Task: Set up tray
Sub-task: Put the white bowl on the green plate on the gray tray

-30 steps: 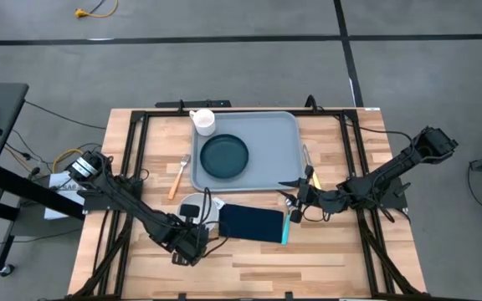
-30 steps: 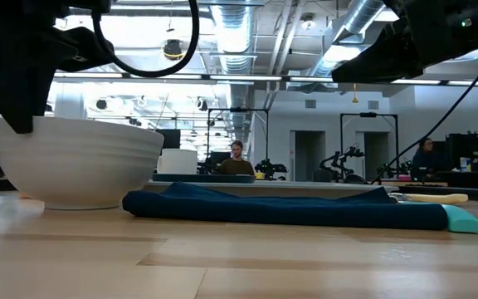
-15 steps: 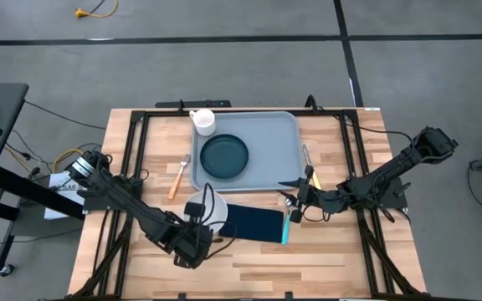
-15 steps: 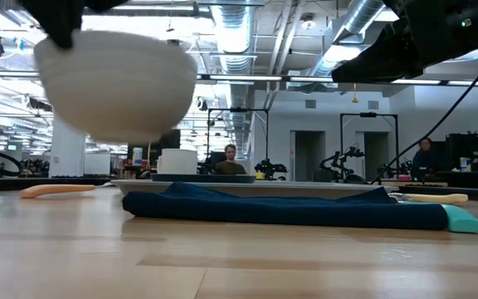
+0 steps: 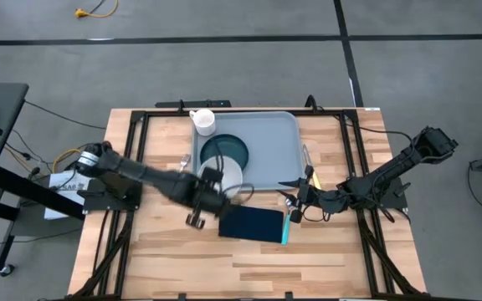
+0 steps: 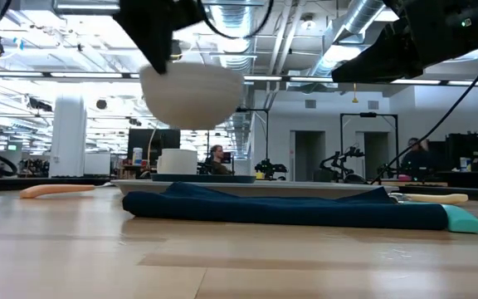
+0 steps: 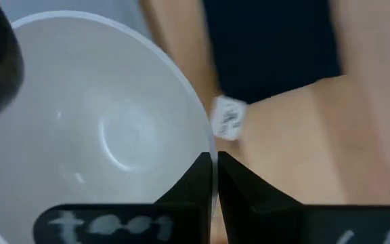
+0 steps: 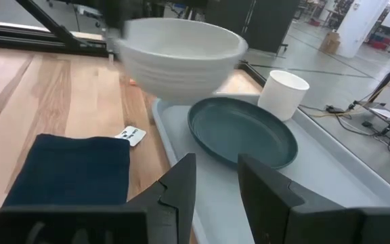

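From above, the left claw [image 5: 210, 188] held a white bowl [image 5: 227, 173] over the near edge of the tray [image 5: 274, 150], beside the dark plate [image 5: 224, 149]; the right claw [image 5: 295, 199] waited off the tray's corner. Level view: the bowl [image 6: 192, 95] hung above the tray [image 6: 305, 190]. Left wrist: fingers [image 7: 198, 186] pinched shut on the bowl's rim. Right wrist: claw [image 8: 215, 179] partly open, empty.

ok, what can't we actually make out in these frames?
- Fork: high view, mostly hidden under the left arm.
- Bowl: high view, motion-blurred and partly covered by the left gripper.
- Napkin: left wrist view, blurred, cut off by the frame edge.
- Tray: low view, only a thin rim shows behind the napkin.
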`<state>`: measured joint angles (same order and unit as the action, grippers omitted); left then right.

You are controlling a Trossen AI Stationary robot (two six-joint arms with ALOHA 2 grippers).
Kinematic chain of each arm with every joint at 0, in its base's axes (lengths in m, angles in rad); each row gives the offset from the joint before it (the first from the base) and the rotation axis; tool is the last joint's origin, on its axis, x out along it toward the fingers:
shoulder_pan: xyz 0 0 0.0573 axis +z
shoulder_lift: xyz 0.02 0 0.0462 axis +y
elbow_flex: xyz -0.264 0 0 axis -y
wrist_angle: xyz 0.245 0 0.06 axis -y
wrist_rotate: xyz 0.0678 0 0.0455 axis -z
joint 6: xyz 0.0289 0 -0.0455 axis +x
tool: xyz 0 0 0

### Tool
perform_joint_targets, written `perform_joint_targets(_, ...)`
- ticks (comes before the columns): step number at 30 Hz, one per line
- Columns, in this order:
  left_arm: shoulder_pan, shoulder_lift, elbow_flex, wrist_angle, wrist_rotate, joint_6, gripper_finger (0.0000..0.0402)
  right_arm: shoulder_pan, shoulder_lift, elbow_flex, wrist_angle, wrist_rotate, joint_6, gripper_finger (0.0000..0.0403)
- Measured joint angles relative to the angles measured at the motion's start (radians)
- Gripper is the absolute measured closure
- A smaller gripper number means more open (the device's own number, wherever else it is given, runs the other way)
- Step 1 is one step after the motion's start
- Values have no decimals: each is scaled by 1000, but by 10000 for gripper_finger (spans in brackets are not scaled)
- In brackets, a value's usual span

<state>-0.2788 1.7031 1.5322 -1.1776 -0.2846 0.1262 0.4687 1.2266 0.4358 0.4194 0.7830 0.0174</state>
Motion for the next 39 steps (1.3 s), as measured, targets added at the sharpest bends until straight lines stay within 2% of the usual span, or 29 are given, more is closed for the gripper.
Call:
perform_joint_targets(5,151,0,-1,65,32,140,401,0,0,0,-3,1,-5,301)
perform_joint_targets(8,232,-1,-35,179,63,201,401,0,0,0,-3,1,-10,301)
perform_joint_targets(15,358,0,-147,205,81,230,401,0,0,0,-7,1,-16,301)
perform_joint_targets(25,419,1,-264,341,134,249,401,0,0,0,-8,1,-17,301)
perform_joint_targets(39,427,1,-277,381,148,248,401,0,0,0,-8,1,-17,301)
